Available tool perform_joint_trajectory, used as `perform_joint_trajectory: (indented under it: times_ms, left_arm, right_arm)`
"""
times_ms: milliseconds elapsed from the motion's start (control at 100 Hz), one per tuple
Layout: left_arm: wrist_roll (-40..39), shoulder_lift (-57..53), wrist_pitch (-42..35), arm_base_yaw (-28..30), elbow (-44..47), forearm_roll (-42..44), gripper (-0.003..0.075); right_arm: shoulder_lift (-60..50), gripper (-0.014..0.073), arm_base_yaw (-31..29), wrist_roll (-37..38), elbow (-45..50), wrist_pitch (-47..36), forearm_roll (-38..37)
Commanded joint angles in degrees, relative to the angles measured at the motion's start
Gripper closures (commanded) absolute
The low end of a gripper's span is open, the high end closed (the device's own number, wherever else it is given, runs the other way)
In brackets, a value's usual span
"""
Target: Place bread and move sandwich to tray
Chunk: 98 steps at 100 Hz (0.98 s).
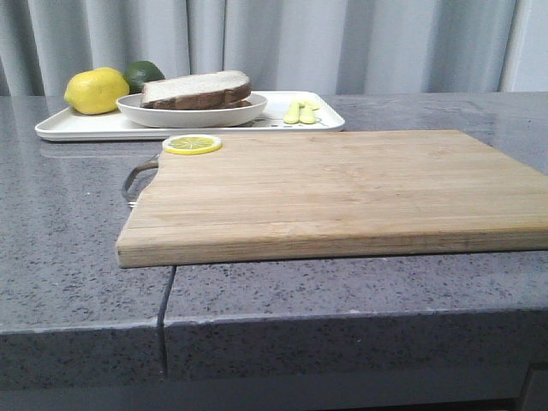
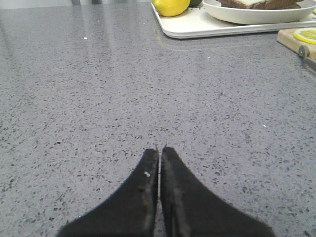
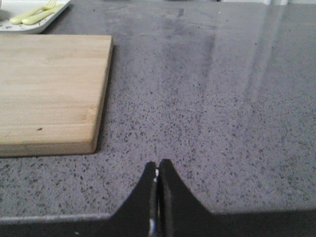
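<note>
The sandwich [image 1: 196, 90], topped by a brown-crusted bread slice, lies in a round white plate [image 1: 190, 115] on the long white tray [image 1: 77, 127] at the back left. The egg is hidden. The plate also shows in the left wrist view [image 2: 256, 16], on the tray [image 2: 197, 27]. My left gripper [image 2: 159, 148] is shut and empty, low over bare counter, well short of the tray. My right gripper [image 3: 157, 163] is shut and empty over the counter, just off the near right corner of the wooden cutting board [image 3: 49, 89]. Neither gripper shows in the front view.
A lemon [image 1: 96, 90] and a green lime [image 1: 144, 73] sit at the tray's left end, yellow-green cutlery [image 1: 300, 111] at its right end. A lemon slice [image 1: 192, 144] lies on the cutting board [image 1: 342, 193], which has a metal handle [image 1: 137, 177]. The counter edge runs along the front.
</note>
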Motion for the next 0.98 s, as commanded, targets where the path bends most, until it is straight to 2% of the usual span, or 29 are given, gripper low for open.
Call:
perform_joint_trajectory:
  times_ms: [0, 160, 970]
  left_arm:
    - [0.04, -1.7, -3.45, 0.04, 0.85, -0.46, 0.074]
    - [0.04, -1.7, -3.45, 0.04, 0.85, -0.46, 0.074]
    - [0.04, -1.7, -3.5, 0.04, 0.85, -0.46, 0.074]
  right_arm:
    - [-2.38, 0.0654, -0.47, 0.04, 0.21, 0.97, -0.7]
    - [-5.58, 0.0654, -0.47, 0.04, 0.25, 6.96, -0.75]
    - [-5.58, 0.0654, -0.47, 0.04, 0.2, 6.9, -0.75]
